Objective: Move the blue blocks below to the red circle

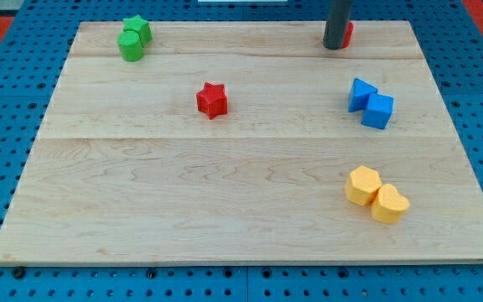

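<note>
Two blue blocks sit touching at the view's right: a blue triangle-like block (360, 93) and a blue cube (378, 111) just below and right of it. A red block (346, 33), likely the red circle, is mostly hidden behind my rod at the view's top right. My tip (335, 46) rests at the top edge of the board, against the red block's left side, well above the blue blocks.
A red star (212, 100) lies left of centre. Two green blocks (134, 38) touch at the top left. Two yellow blocks (376, 195) touch at the bottom right. The wooden board (183, 193) sits on a blue pegboard.
</note>
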`<state>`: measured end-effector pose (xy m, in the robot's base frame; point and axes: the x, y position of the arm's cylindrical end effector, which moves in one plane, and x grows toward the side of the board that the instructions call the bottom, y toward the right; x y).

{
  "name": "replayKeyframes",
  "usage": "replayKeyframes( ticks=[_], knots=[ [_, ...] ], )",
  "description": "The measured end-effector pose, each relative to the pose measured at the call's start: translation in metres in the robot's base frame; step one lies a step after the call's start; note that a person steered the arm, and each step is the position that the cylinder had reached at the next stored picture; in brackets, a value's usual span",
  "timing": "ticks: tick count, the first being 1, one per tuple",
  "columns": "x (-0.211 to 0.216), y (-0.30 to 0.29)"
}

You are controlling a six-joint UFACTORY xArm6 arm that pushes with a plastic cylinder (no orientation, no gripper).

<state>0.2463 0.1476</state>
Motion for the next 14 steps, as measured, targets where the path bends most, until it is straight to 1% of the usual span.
replayKeyframes(
  ticks=[1, 2, 3, 4, 5, 6, 7, 8, 9, 11, 12, 13, 14],
  knots=[
    [0.027, 0.017],
    [0.072, 0.083],
    [0.140, 0.073],
    [0.157, 0.047],
    [0.163, 0.059],
    [0.232, 0.102],
    [0.278, 0.086],
    [0.247, 0.052],
    [0.197, 0.015],
    [0.119, 0.004],
    [0.097, 0.004],
    [0.097, 0.003],
    [0.099, -0.037]
  ],
)
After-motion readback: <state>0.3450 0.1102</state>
